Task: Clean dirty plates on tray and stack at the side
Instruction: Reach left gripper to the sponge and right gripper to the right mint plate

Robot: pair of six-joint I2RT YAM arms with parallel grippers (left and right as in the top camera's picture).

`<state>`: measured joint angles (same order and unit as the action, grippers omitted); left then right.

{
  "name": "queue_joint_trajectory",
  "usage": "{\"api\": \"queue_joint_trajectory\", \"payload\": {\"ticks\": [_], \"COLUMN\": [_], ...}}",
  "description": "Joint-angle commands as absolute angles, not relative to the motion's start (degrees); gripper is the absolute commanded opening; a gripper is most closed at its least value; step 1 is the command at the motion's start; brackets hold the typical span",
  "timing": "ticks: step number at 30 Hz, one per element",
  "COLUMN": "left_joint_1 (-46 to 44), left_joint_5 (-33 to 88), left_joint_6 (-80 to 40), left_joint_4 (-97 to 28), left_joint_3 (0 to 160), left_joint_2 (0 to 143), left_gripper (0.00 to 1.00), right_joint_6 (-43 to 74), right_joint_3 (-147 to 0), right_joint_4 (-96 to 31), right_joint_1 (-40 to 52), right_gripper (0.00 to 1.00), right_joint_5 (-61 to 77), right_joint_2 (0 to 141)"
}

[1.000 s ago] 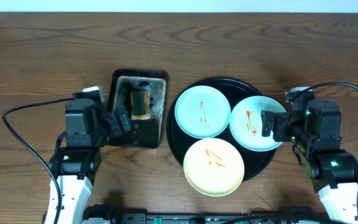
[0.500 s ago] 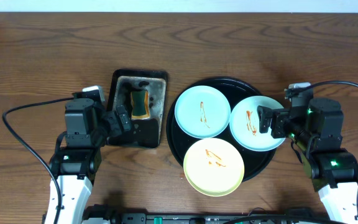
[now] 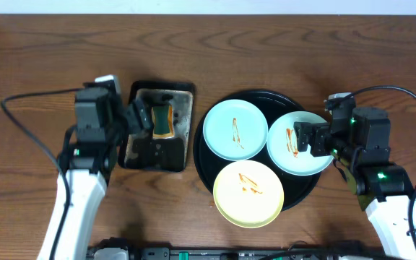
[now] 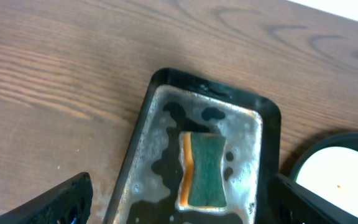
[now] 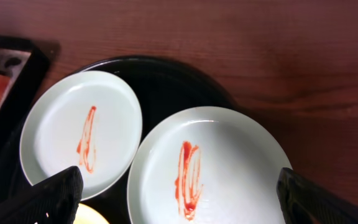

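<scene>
The round black tray [image 3: 257,98] holds three dirty plates. A mint-blue plate [image 3: 235,129] lies at its left, a second mint-blue plate [image 3: 300,143] at its right, and a pale yellow plate [image 3: 248,193] at the front, all with orange-red sauce streaks. My right gripper [image 3: 307,139] is open above the right plate [image 5: 213,168], fingers spread wide; the left plate [image 5: 79,130] shows beside it. My left gripper [image 3: 141,123] is open over the small rectangular tray [image 4: 160,99], just short of the green and yellow sponge [image 4: 202,169].
The small rectangular black tray [image 3: 141,94] with soapy water stands left of the round tray. Bare wooden table lies behind, to the far left and to the far right.
My left arm has moved up and forward along the left side of the sponge tray. My right gripper has shifted slightly left over the right mint-blue plate.
</scene>
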<state>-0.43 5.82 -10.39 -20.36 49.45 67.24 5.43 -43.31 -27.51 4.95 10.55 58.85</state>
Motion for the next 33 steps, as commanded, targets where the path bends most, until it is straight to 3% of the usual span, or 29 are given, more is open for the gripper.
{"api": "queue_joint_trajectory", "payload": {"ticks": [1, 7, 19, 22, 26, 33], "left_joint_1": [-2.1, -5.9, -10.6, -10.6, -10.6, -10.7], "left_joint_5": [6.1, 5.8, 2.1, 2.1, 2.1, 2.1], "left_joint_6": [-9.7, -10.0, -10.2, -10.4, -10.4, -10.4], "left_joint_4": [-23.2, -23.5, -21.5, -21.1, -20.1, -20.1], "left_joint_3": [56.6, 59.3, 59.3, 59.3, 59.3, 59.3], "left_joint_2": [75.2, 85.2, 99.1, 100.8, 101.6, 102.7], "left_gripper": [0.88, 0.77, 0.76, 0.71, 0.56, 0.52], "right_joint_6": [5.8, 5.8, 5.8, 5.9, 6.2, 6.4], "right_joint_3": [-44.2, -44.2, -44.2, -44.2, -44.2, -44.2], "right_joint_4": [-27.3, -27.4, -27.5, -27.5, -27.5, -27.5], "right_joint_1": [5.7, 5.7, 5.7, 5.7, 5.7, 5.7], "right_gripper": [0.97, 0.96, 0.96, 0.96, 0.95, 0.95], "right_joint_5": [11.7, 11.7, 11.7, 11.7, 11.7, 11.7], "right_joint_2": [58.9, 58.9, 58.9, 58.9, 58.9, 58.9]}}
